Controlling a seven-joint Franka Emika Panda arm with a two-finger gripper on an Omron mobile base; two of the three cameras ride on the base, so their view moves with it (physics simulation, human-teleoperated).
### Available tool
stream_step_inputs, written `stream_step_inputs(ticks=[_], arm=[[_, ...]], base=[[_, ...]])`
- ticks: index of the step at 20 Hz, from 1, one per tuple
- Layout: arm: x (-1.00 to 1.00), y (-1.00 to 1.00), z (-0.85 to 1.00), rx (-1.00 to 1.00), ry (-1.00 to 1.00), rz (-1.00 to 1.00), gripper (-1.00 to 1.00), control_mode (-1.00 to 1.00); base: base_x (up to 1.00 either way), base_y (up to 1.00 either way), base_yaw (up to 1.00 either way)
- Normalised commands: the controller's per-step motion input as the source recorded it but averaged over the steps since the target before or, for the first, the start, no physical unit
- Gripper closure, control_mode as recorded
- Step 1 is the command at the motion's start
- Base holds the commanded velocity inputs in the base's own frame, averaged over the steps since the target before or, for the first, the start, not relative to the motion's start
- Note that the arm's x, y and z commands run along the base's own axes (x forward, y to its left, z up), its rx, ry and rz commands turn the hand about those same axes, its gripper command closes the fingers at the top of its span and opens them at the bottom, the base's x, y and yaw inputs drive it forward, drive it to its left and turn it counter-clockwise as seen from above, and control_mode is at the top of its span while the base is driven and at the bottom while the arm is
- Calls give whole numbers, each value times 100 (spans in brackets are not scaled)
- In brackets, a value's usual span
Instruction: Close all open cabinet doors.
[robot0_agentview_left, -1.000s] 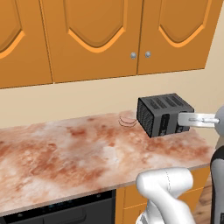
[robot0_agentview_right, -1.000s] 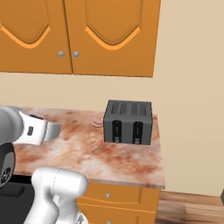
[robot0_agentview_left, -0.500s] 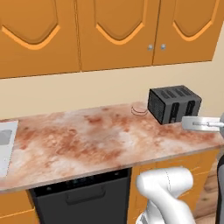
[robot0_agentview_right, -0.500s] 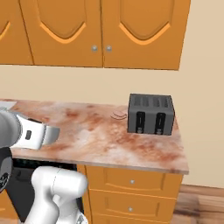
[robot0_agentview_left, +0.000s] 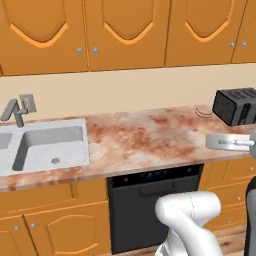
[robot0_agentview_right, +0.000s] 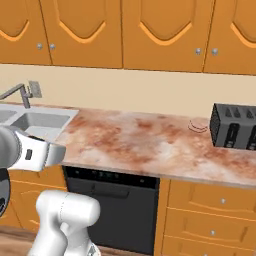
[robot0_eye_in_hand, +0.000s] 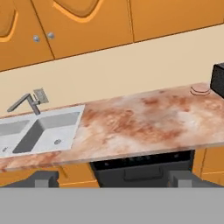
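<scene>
Orange-brown wooden wall-cabinet doors (robot0_agentview_left: 125, 32) with raised arched panels edged in lighter orange run in a row along the top of both base views, each with a small round silver knob (robot0_agentview_left: 95, 50) near its lower corner; every door that shows lies flat in line with its neighbours. In the hand view the same doors (robot0_eye_in_hand: 83, 24) sit high in the upper left, well above and beyond the two-finger gripper (robot0_eye_in_hand: 113, 178), whose two dark finger tips (robot0_eye_in_hand: 43, 178) rise far apart at the bottom, spread wide with nothing between them. The gripper hangs out in front of the counter edge, well apart from the doors and touching nothing. Below the doors a cream wall runs down to a mottled reddish-pink stone countertop (robot0_agentview_left: 145, 142). A white sink basin (robot0_agentview_left: 47, 145) is set into the countertop at its left end, with a grey angled faucet (robot0_agentview_left: 14, 111) behind it. A black slotted toaster (robot0_agentview_right: 234, 126) stands at the right end of the countertop, near the wall, with a small round pinkish mark (robot0_agentview_right: 197, 126) just beside it on the stone. Under the countertop a black dishwasher front (robot0_agentview_right: 112, 200) sits between shorter orange-brown base-cabinet fronts (robot0_agentview_right: 210, 210).
</scene>
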Motion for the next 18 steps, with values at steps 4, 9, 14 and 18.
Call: stream_step_inputs(ticks=[4, 9, 14, 18], arm=[[0, 0, 0, 0, 0, 0, -100, 100], [0, 0, 0, 0, 0, 0, -100, 100], [0, 0, 0, 0, 0, 0, -100, 100], [0, 0, 0, 0, 0, 0, -100, 100]], base=[[-52, 100, 38], [-44, 97, 47], [-22, 78, 52], [-1, 56, 51]])
